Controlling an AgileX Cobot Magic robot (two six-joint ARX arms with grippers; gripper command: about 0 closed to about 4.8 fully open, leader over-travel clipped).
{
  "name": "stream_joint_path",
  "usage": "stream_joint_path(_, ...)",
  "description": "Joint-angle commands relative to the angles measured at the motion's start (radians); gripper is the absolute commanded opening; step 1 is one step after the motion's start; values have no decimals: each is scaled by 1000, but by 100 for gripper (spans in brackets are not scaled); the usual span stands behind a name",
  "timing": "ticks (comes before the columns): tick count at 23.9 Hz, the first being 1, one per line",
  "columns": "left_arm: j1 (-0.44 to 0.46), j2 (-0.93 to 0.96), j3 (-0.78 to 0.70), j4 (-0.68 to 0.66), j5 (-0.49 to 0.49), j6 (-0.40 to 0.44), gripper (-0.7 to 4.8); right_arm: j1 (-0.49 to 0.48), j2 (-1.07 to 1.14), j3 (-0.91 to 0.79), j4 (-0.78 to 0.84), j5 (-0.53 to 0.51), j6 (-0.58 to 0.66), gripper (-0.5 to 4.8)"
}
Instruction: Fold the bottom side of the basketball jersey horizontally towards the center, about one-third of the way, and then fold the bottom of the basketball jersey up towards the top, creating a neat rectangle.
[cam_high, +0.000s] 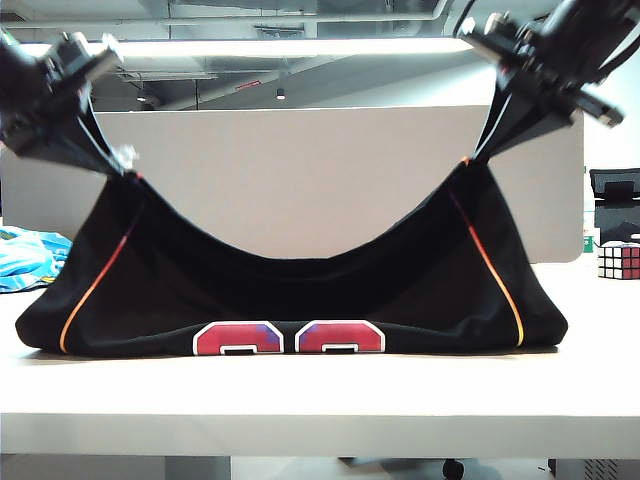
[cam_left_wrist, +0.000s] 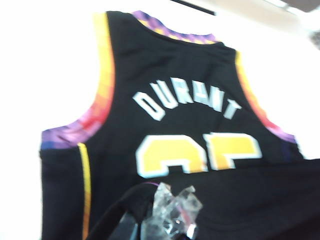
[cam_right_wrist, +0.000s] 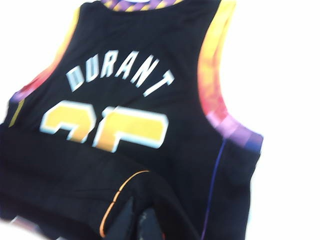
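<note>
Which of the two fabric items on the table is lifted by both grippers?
The basketball jersey, black with orange side stripes: the left gripper and right gripper hold its hem corners up. The blue cloth lies untouched at the left edge.

Black basketball jersey (cam_high: 290, 290) with white "DURANT" lettering, yellow numerals, orange-to-purple gradient trim, thin orange side stripes.

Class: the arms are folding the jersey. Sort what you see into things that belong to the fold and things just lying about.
Part of the job:
jersey, hem lifted at both corners
left gripper, shut on the jersey
right gripper, shut on the jersey

Lying about:
blue cloth, far left
puzzle cube, far right
</note>
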Motion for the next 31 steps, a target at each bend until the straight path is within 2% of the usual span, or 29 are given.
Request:
stream_joint_path(1, 4, 99, 51, 77, -40, 9, -6, -11, 87, 37, 62, 59, -5, -7)
stream_joint_path(5, 3, 213, 98, 173, -98, 29, -6, -32, 162, 39, 166, 135, -16, -7)
stream_joint_path(10, 3, 274, 98, 305, -133, 29, -6, -74, 205, 40, 262, 150, -19, -5)
stream_joint_path(11, 3, 295, 98, 349, -133, 29, -3, -80, 216, 40, 296, 144, -42, 44)
stream_joint_path(12, 5, 310, 98, 373, -138, 29, 46, -92, 224, 40, 335, 124, -66, 192)
stream_joint_path(14, 8, 320, 98, 385, -150, 30, 100, -95, 224, 40, 367, 121, -72, 313)
stream_joint_path(15, 11, 320, 98, 385, -151, 30, 117, -98, 224, 40, 383, 120, -73, 340)
stream_joint_path(19, 35, 315, 98, 376, -153, 29, 168, -111, 222, 46, 377, 93, -88, 340)
stream_joint_path(22, 52, 298, 98, 283, -95, 29, 184, -111, 206, 47, 272, 82, -88, 337)
stream_joint_path(25, 65, 274, 98, 130, -99, 54, 185, -113, 192, 46, 141, 83, -89, 337)
stream_joint_path(26, 76, 265, 97, 31, -99, 59, 187, -114, 187, 44, 56, 84, -78, 337)
stream_joint_path(29, 104, 263, 97, -163, -68, 67, 241, -114, 180, 34, -59, 70, -26, 338)
stream_joint_path(31, 104, 263, 93, -240, -72, 112, 246, -114, 175, 19, -93, 40, -26, 338)
